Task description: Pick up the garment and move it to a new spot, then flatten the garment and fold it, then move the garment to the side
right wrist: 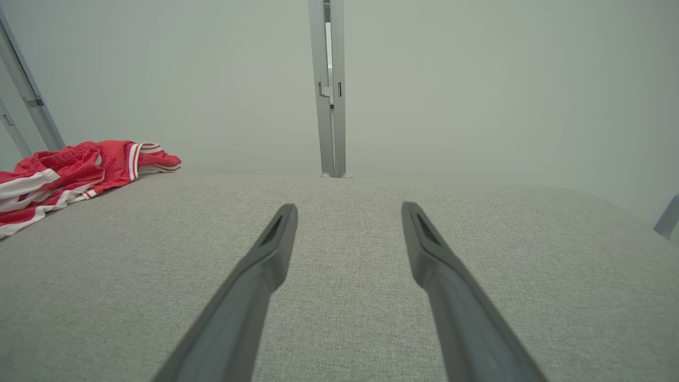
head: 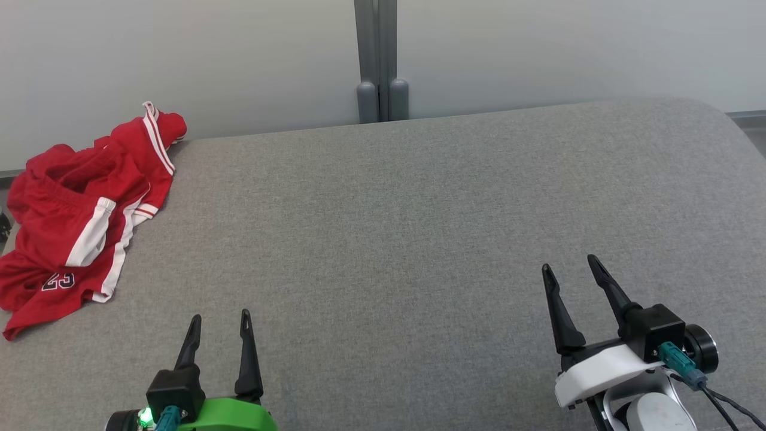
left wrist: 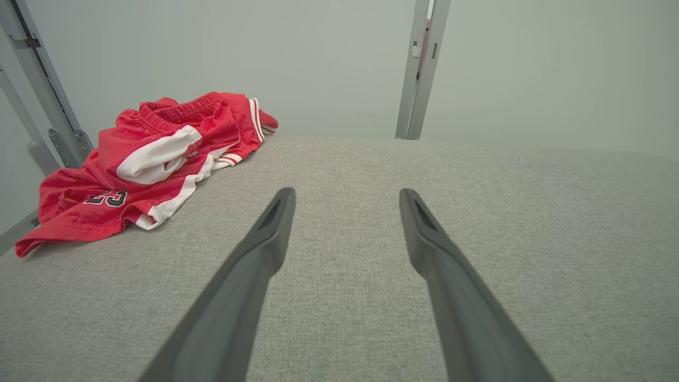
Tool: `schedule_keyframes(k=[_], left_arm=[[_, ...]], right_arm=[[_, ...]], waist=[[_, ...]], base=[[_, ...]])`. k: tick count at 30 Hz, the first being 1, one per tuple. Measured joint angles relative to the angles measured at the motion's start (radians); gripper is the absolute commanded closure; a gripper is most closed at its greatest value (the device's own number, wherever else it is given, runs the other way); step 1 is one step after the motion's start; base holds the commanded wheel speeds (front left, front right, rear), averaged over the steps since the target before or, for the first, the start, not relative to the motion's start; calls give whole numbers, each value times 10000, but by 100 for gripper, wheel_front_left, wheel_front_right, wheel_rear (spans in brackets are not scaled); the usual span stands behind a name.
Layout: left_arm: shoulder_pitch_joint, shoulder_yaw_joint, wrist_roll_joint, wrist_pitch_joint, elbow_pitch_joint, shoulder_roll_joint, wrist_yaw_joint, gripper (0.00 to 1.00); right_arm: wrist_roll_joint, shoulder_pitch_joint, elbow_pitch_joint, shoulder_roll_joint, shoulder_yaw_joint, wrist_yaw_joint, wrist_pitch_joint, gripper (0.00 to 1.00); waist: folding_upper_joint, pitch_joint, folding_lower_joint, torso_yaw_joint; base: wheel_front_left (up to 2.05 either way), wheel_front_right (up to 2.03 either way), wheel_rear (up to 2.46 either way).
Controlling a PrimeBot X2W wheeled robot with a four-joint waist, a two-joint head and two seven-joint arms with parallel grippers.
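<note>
The garment [head: 72,221] is a pair of red sports shorts with white side stripes, striped trim and a dark 23 on one leg. It lies crumpled in a loose heap at the far left corner of the grey surface [head: 389,227]. The left gripper [head: 219,315] and right gripper [head: 568,263] are spread wide and empty near the near edge, well apart from it.

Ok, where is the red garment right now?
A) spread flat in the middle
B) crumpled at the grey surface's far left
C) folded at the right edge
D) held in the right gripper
B: the red garment lies bunched and unfolded at the far-left edge of the grey surface.
</note>
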Motion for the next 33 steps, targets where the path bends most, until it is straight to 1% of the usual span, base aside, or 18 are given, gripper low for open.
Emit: schedule_keyframes(k=[6, 27, 33], left_arm=[[3, -48, 278, -128, 13, 2, 107, 0], [10, -63, 171, -144, 123, 4, 111, 0], [9, -67, 184, -144, 115, 4, 109, 0]], right_arm=[[-360, 0, 17, -2, -23, 0, -123, 0], [-234, -1, 128, -4, -104, 0, -127, 0], [-234, 2, 82, -6, -102, 0, -127, 0]], waist=[[0, -12, 0, 0], [0, -36, 0, -3], [0, -40, 0, 90]], base=[[0, 0, 0], [0, 0, 0], [0, 0, 0]])
